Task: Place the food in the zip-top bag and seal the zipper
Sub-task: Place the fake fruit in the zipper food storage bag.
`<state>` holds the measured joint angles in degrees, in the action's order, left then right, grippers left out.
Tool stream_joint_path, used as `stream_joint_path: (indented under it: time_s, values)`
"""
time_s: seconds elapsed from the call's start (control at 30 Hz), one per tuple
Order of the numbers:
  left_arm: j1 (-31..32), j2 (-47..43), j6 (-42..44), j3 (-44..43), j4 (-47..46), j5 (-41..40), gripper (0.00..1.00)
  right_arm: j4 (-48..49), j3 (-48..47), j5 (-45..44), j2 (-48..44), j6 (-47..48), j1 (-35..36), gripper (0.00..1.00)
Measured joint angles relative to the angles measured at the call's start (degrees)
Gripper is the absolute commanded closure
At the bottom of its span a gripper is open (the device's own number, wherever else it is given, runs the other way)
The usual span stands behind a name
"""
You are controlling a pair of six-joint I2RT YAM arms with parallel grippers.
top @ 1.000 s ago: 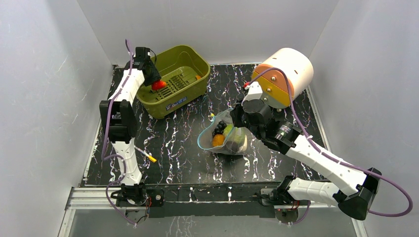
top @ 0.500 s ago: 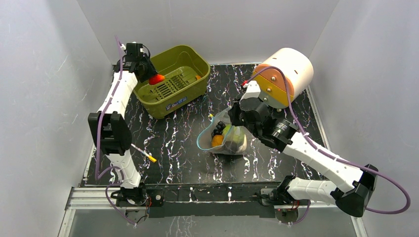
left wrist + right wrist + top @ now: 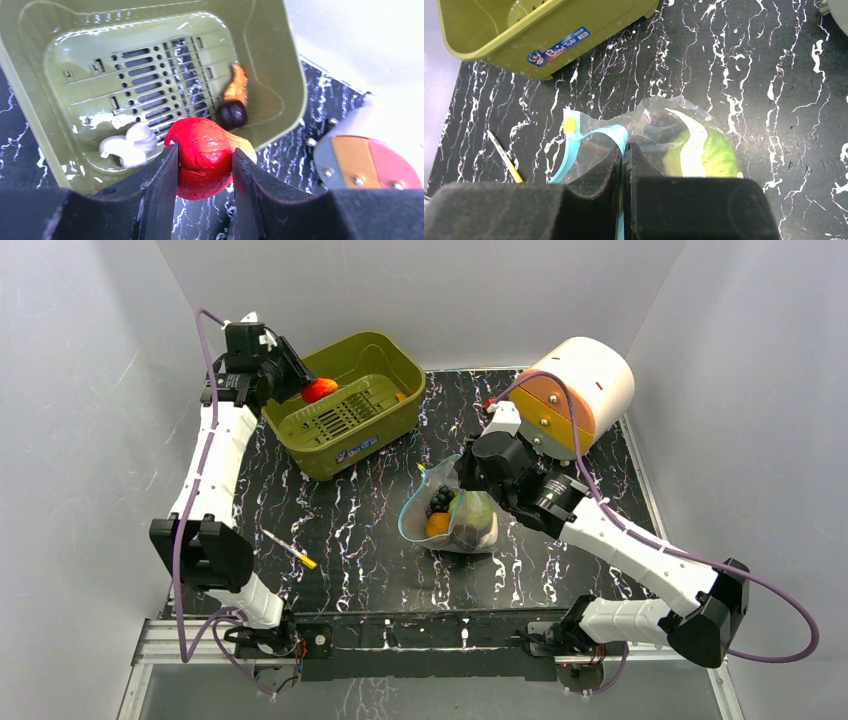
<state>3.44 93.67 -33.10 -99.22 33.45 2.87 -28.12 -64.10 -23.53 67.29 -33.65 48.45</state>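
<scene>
Table: black with white veining; it carried everything below.
Cylinder: white with an orange end face, lying at 1 o'clock on the table.
Bin: olive-green with a slotted floor, at 11 o'clock on the table.
Zip-top bag: clear, slumped just right of the table's centre, mouth toward 9 o'clock and gaping.
Cabbage: pale green, inside the bag at its 3 o'clock end.
Left gripper: pinching the red fruit between both fingers, raised over the bin near its 9 o'clock rim.
Right gripper: fingers pressed together on the bag's mouth, the zipper caught between them.
Grapes: dark bunch inside the bag, near the mouth.
Orange fruit: inside the bag, at 6 o'clock of the grapes.
White piece: on the bin floor.
Dark round piece: on the bin floor, touching an orange piece.
Stick: thin, yellow-tipped, on the table at 8 o'clock.
</scene>
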Motion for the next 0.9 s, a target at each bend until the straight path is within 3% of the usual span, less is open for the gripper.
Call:
stream_joint_path:
  time_s: [0.23, 0.57, 0.9]
  values:
    - [0.00, -3.85, -2.21, 0.42, 0.98, 8.44, 0.85, 0.00, -1.33, -1.01, 1.75, -2.73, -1.20, 1.00]
    - [0.85, -9.11, -9.16, 9.18, 0.63, 22.53, 0.85, -0.33, -4.09, -0.72, 5.33, -5.35, -3.23, 1.00]
    - [7.15, -13.00, -14.71, 18.43, -5.14, 29.31, 0.86, -0.07, -7.17, 1.68, 10.60, -7.89, -6.64, 1.00]
